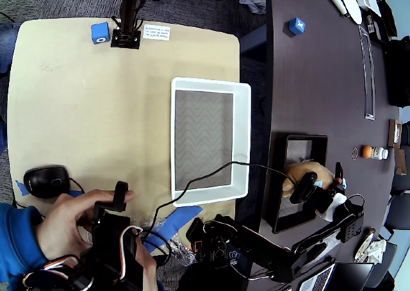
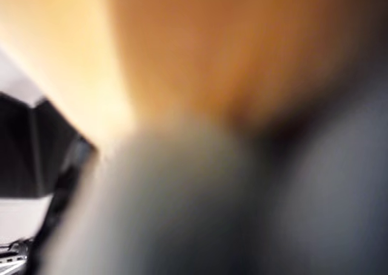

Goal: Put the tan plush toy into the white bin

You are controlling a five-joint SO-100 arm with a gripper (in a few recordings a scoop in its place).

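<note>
While the arm reached across the dark table (image 1: 320,79), the end effector (image 1: 306,187) sat down on the toy (image 1: 300,175), which lay in the black tray (image 1: 279,175) right of the bin (image 1: 243,137) in the overhead view. Whether the jaws were closed on the toy could not be told; the wrist view gave only a blur of tan toy (image 2: 200,51) pressed close to the lens.

Handling, as judged: 1 plush item, soft, light, compressible, not fragile, not slippery; a hold across the rounded body should serve better than a limb.

Surroundings: bin empty, at the right edge of the tan table (image 1: 83,111), near the tray but apart from it. A black cable (image 1: 211,173) crossed the bin's near corner and could snag a transfer. The tray wall and bin rim must be cleared. 1 orange-and-white bottle (image 1: 366,151), 2 blue cubes (image 1: 100,33) and a mouse (image 1: 46,179) lay well clear.
</note>
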